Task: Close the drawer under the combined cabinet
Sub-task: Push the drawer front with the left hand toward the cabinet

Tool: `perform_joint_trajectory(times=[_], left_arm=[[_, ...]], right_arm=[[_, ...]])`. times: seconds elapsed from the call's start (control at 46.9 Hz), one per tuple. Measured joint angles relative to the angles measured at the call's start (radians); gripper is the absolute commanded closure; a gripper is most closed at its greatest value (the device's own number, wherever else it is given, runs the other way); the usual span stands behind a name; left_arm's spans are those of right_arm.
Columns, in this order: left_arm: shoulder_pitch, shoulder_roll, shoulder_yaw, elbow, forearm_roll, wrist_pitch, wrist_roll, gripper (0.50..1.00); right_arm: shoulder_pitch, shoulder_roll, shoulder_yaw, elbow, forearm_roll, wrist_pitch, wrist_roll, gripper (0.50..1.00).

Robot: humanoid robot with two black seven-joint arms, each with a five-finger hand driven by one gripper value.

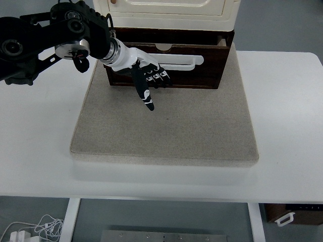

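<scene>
A dark wooden drawer point(202, 70) with a white handle point(186, 61) juts out a little from under the cream cabinet point(166, 10) at the top of the view. My left hand point(149, 80) reaches in from the upper left, its black-and-white fingers point(160, 76) lying against the left part of the drawer front. The fingers are relaxed and hold nothing; the thumb point(145, 96) points down over the mat. The right arm is not in view.
The cabinet stands on a grey-beige mat point(166, 131) laid on a white table point(282, 126). White cables point(35, 229) lie on the floor at the lower left, and a dark box point(292, 214) sits at the lower right.
</scene>
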Motion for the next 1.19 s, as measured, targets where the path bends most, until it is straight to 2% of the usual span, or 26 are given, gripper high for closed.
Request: perform_joint_trajectory(times=[0.597,1.194], left_arm=[[0.003,0.003,-0.01,0.089,-0.003,0.024,-0.021,0.5],[0.015,0.012,-0.028,0.114,0.022,0.026,-0.031,0.504]], right_arm=[[0.0,0.0,0.0,0.0,0.0,0.0,0.0,0.548],[0.0,0.0,0.0,0.0,0.0,0.0,0.0,0.548]])
